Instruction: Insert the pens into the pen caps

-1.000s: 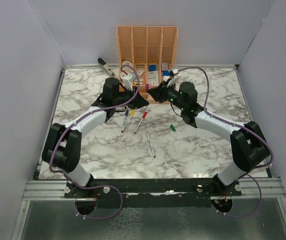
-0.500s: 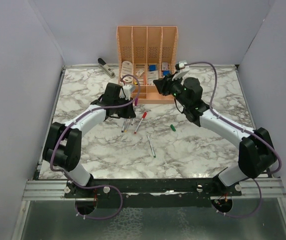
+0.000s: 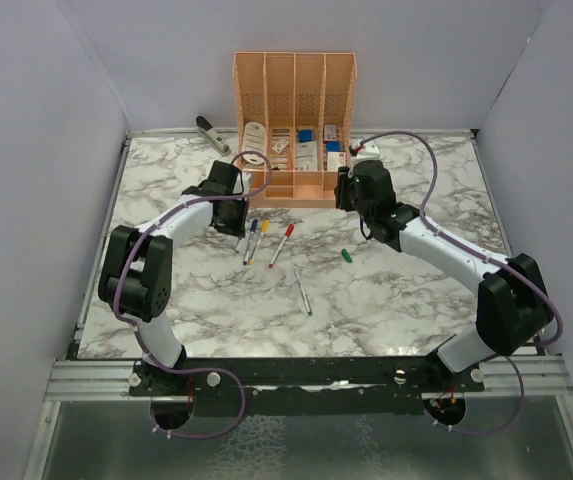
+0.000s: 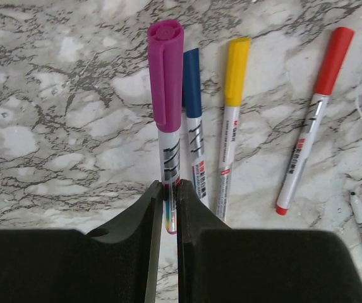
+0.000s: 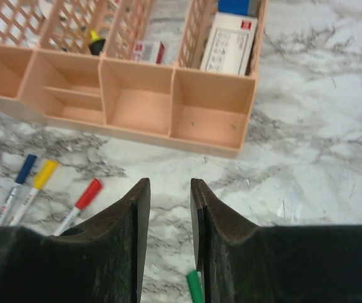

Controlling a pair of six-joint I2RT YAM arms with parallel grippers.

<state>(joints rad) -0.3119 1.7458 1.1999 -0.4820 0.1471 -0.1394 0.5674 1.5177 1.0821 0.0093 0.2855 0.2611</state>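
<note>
My left gripper (image 4: 168,189) is shut on a silver pen wearing a purple cap (image 4: 165,69), held just above the marble. Next to it lie three capped pens: blue (image 4: 193,126), yellow (image 4: 231,113) and red (image 4: 313,126). The same three lie in a row in the top view (image 3: 262,240), just right of the left gripper (image 3: 238,220). An uncapped pen (image 3: 303,291) lies alone nearer the front. A loose green cap (image 3: 346,255) lies right of it, also seen under my right fingers (image 5: 194,287). The right gripper (image 5: 169,189) is open and empty, in front of the organiser.
The peach desk organiser (image 3: 294,90) stands at the back centre with small items in its slots; its low front compartments (image 5: 136,101) are just ahead of my right gripper (image 3: 344,192). A grey stapler (image 3: 212,133) lies at the back left.
The two grippers met in front of the organiser, then drew apart. The right one opened and pulled back to the right. The left one swung left and down with the purple-capped pen.
</note>
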